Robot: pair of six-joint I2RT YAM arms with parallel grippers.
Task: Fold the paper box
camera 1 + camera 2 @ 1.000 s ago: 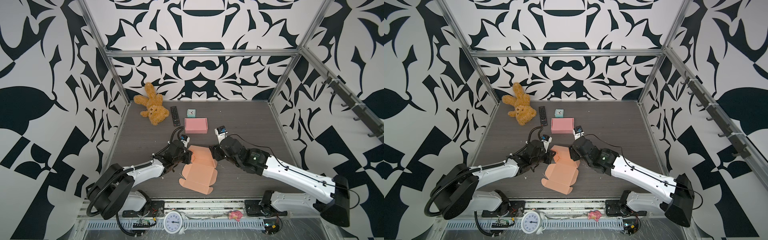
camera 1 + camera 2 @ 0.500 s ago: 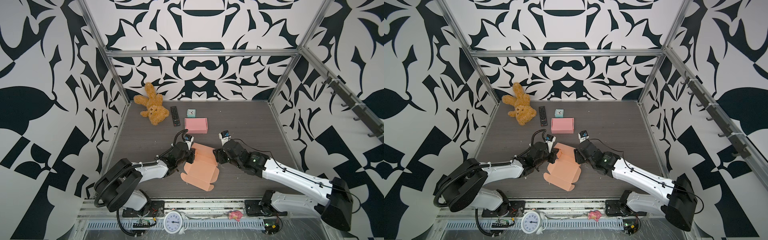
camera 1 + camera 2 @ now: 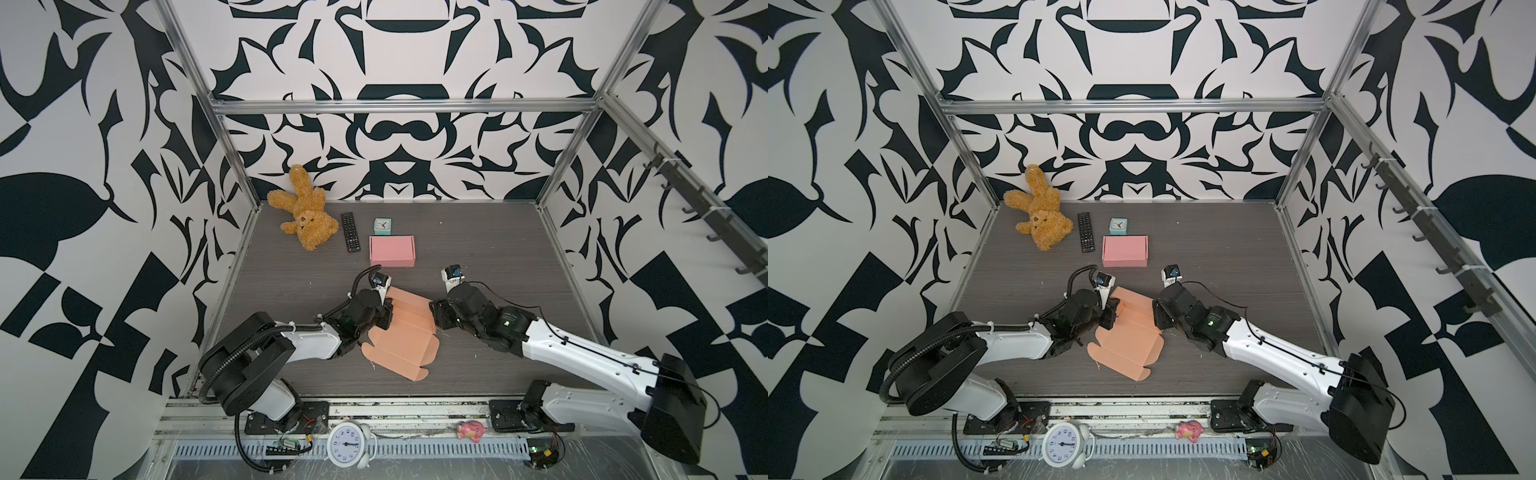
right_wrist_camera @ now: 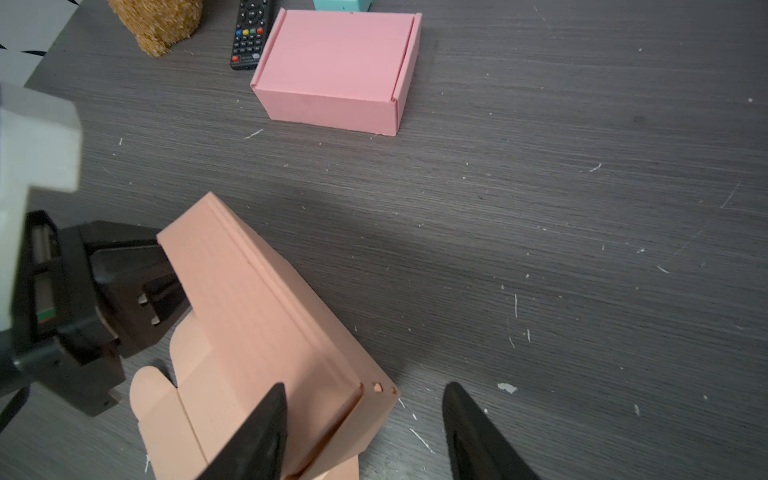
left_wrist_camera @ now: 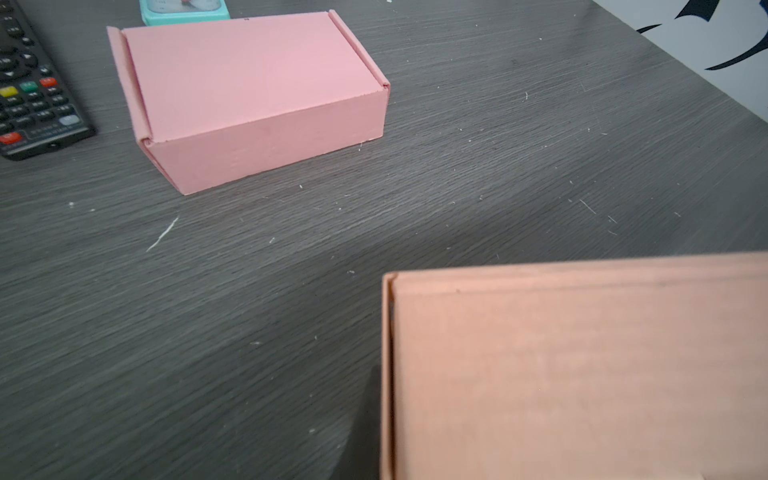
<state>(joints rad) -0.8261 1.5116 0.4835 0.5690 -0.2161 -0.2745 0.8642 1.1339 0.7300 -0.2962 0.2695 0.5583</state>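
The orange paper box (image 3: 399, 345) (image 3: 1125, 345) lies partly folded at mid-table, its far wall raised and its near flaps flat. My left gripper (image 3: 388, 313) (image 3: 1113, 313) is shut on the left end of that raised wall; the right wrist view shows this grip (image 4: 162, 286). In the left wrist view the box panel (image 5: 582, 374) fills the near corner. My right gripper (image 3: 434, 318) (image 3: 1156, 316) (image 4: 363, 386) is open and straddles the wall's right corner. One finger lies over the box (image 4: 257, 324), the other over bare table.
A closed pink box (image 3: 392, 250) (image 5: 249, 95) (image 4: 340, 70) sits just behind. A black remote (image 3: 349, 232), a teal clock (image 3: 382, 226) and a brown plush bear (image 3: 305, 218) are at the back left. A white clock (image 3: 348, 444) and a pink toy (image 3: 469, 430) rest on the front rail.
The box has turned and shifted slightly right on the table with the left gripper holding it. The right gripper has moved to the wall's right corner, its jaws narrowing a little.
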